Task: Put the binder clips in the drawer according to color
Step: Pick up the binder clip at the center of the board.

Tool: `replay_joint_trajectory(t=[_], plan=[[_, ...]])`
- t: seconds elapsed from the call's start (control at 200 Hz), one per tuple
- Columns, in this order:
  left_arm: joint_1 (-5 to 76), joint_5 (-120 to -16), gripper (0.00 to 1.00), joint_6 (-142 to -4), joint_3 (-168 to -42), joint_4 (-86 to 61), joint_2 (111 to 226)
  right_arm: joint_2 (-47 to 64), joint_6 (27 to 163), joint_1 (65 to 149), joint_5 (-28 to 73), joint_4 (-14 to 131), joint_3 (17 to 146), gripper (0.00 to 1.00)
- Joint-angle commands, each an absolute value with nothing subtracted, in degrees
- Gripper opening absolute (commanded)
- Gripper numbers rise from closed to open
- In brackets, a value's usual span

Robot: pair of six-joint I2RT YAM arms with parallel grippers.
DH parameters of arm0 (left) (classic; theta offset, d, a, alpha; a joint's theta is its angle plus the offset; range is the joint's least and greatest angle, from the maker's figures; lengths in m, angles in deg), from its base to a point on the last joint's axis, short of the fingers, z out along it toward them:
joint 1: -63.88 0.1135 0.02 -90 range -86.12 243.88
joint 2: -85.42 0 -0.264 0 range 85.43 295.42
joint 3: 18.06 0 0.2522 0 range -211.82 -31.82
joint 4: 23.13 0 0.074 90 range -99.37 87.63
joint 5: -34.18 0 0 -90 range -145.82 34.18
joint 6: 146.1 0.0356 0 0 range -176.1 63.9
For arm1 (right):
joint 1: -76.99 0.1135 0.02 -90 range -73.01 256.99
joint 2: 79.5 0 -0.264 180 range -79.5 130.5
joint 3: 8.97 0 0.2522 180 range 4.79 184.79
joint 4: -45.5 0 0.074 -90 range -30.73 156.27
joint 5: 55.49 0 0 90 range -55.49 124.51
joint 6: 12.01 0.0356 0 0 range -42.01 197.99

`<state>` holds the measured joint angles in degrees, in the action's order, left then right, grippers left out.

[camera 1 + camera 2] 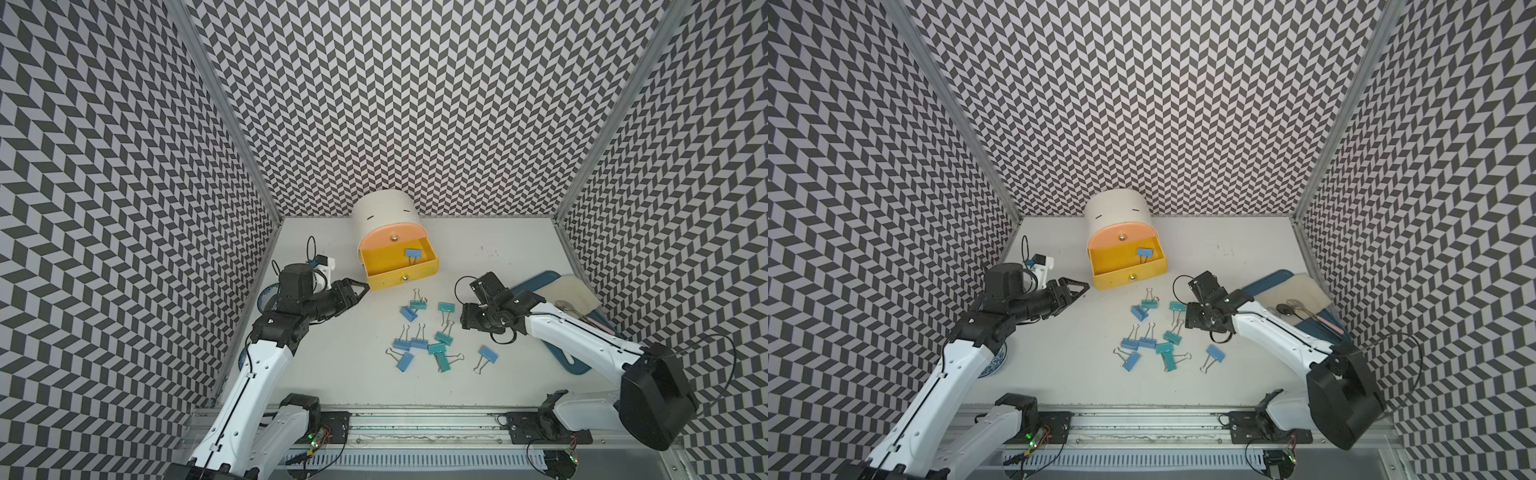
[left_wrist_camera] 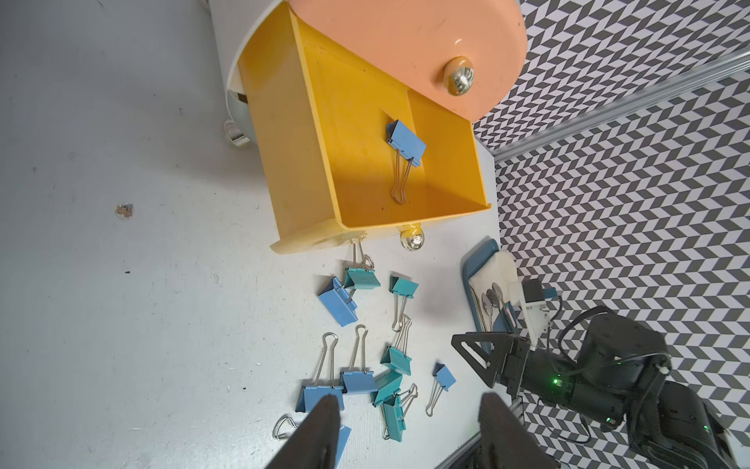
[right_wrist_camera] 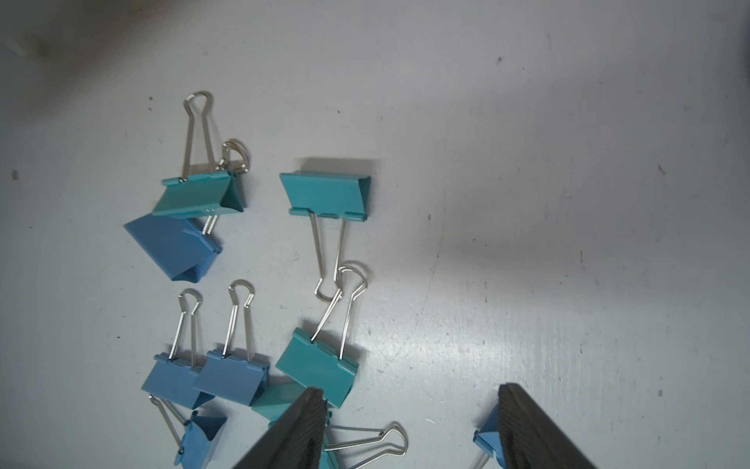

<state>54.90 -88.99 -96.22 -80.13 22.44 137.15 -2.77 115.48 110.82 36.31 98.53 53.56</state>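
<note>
While both arms hang over the white surface [image 1: 353, 374], eleven binder clips [image 1: 419, 343] can be counted: six blue and five teal.

At the left edge, a blue-and-white patterned dish [image 1: 995, 361] shows only as a sliver under the left arm. The left claw [image 1: 362, 288] sits beside the near left corner of the open drawer, apart from it. In the left wrist view its two fingers [image 2: 320, 430] are spread wide and hold nothing.

Against the far edge, near its middle, stands the white round-topped cabinet [image 1: 384, 208]. Its peach drawer [image 1: 388, 240] on top is closed. The yellow drawer [image 1: 390, 283] below it is pulled out, and one blue clip [image 1: 411, 252] lies inside, toward the right wall, with its wire handles together.

In front of that drawer, ten clips lie loose on the surface: five blue [image 1: 408, 314] and five teal [image 1: 446, 307]. The farthest teal one touches a blue body. Two blue ones lie side by side. One blue clip [image 1: 488, 354] lies alone to the right of the cluster.

The right claw [image 3: 410, 396] hovers over the cluster's right side. Its fingers [image 3: 300, 430] are apart and empty.

Along the right edge lies one blue tray [image 1: 575, 368] carrying a cream cloth [image 1: 569, 291] and at least two spoons [image 2: 487, 302].
</note>
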Motion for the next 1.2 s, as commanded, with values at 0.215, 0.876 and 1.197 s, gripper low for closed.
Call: replay_joint_trajectory(t=[0.215, 0.876, 1.197], plan=[[54.6, -88.9, 0.59, -95.6, -79.8, 22.0, 135.8, -8.4, 122.7, 110.6, 37.1, 97.4, 45.4, 0.74], [54.0, -89.1, 0.59, -95.5, -79.2, 22.1, 135.3, -15.4, 127.7, 110.7, 34.1, 98.5, 36.6, 0.8], [54.0, -88.7, 0.59, -95.4, -79.6, 22.2, 135.8, -13.2, 126.9, 110.7, 33.2, 95.9, 35.9, 0.79]])
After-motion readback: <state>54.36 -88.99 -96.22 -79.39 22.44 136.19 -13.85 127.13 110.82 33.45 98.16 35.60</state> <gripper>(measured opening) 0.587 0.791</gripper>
